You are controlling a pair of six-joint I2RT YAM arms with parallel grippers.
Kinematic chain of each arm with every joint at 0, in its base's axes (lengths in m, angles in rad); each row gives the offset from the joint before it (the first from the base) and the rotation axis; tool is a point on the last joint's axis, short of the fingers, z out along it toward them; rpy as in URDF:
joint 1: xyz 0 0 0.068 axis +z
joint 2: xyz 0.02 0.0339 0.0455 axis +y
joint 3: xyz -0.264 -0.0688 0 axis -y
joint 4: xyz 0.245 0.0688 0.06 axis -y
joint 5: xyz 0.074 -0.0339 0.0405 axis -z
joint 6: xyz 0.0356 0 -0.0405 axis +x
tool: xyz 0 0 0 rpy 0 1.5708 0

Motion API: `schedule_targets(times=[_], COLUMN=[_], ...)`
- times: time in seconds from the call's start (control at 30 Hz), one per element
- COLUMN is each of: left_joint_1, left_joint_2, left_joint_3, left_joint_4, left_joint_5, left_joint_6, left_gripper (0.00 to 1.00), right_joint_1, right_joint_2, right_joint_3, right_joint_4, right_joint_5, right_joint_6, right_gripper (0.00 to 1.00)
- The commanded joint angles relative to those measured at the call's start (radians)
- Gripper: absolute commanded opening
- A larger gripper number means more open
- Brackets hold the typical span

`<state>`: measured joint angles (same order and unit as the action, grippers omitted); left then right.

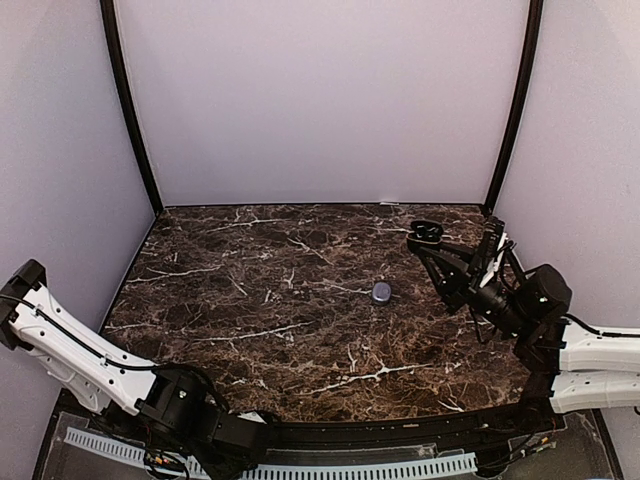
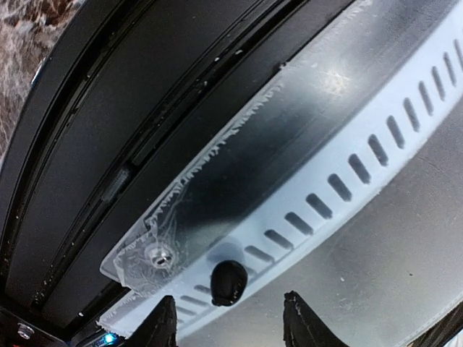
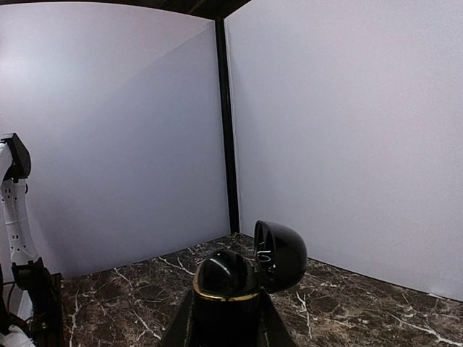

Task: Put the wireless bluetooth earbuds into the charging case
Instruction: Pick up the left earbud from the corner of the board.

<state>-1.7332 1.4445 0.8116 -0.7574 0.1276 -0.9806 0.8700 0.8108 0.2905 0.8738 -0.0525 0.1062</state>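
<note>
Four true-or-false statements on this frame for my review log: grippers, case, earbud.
1. The right gripper holds the black charging case. True.
2. The case's lid is closed. False: it stands open, hinged to one side.
3. A small purple-grey object lies on the marble table, apart from both grippers. True.
4. The left gripper grips an earbud. False: it is open and empty, down by the table's near edge.
</note>
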Motion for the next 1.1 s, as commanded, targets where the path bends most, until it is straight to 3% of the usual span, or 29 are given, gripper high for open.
schedule_targets(times=[0.0, 0.37, 0.8, 0.97, 1.07], left_joint_1=[-0.006, -0.003, 0.006, 0.040, 0.127], left_joint_2=[0.049, 0.144, 0.170, 0.134, 0.083], left_joint_3=[0.006, 0.041, 0.064, 0.148, 0.237], left_joint_4=[-0.006, 0.046, 0.032, 0.002, 0.021], left_joint_5=[-0.001, -0.016, -0.053, -0.176, -0.253], left_joint_6=[-0.001, 0.036, 0.045, 0.101, 0.166], left_gripper=[0.50, 0.37, 0.11, 0.07, 0.06], right_joint_1=[-0.008, -0.009, -0.009, -0.009, -0.009], right_joint_2=[-0.019, -0.021, -0.020, -0.010, 0.004], right_joint_3=[-0.005, 0.005, 0.015, 0.021, 0.027], right_joint_4=[0.021, 0.002, -0.012, -0.007, 0.009], right_joint_5=[-0.008, -0.010, -0.015, -0.017, -0.021], right_joint_6=[0.000, -0.005, -0.011, -0.017, -0.037], right_gripper=[0.00, 0.00, 0.00, 0.00, 0.00])
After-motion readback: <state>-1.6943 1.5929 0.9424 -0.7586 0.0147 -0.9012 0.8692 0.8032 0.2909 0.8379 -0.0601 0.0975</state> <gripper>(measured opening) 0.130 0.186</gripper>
